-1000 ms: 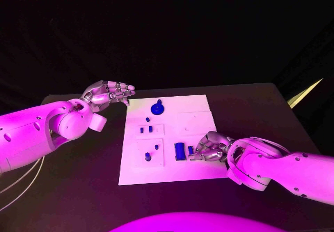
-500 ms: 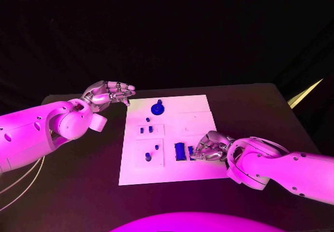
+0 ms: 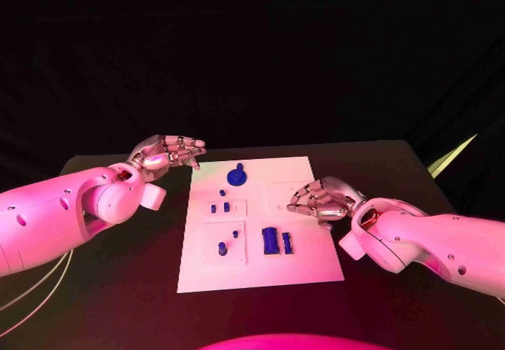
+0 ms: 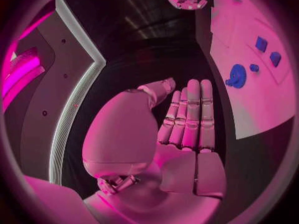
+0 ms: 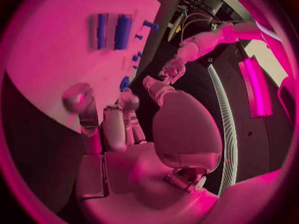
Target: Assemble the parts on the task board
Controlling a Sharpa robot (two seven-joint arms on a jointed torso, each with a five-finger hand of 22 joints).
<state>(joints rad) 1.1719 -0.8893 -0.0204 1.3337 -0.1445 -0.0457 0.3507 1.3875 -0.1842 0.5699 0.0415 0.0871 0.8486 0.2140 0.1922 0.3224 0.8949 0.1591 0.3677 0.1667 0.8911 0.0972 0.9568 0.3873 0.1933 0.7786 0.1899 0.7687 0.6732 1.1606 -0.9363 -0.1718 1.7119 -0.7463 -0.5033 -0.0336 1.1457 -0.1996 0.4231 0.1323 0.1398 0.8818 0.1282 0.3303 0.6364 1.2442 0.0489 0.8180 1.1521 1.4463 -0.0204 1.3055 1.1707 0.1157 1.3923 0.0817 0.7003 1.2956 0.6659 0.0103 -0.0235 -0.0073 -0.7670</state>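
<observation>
From the head, the task board lies mid-surface with blue parts on it, the right hand hovering over its right edge, fingers curled and empty, while the left wrist shows the left hand off the board, fingers straight and together, empty.

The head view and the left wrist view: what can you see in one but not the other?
Head view alone: the two long blue parts standing side by side on the task board, and the white arms. Left wrist view alone: the left hand's palm side, fingers straight and together, holding nothing. Both: the round blue part, the board, the right hand.
</observation>
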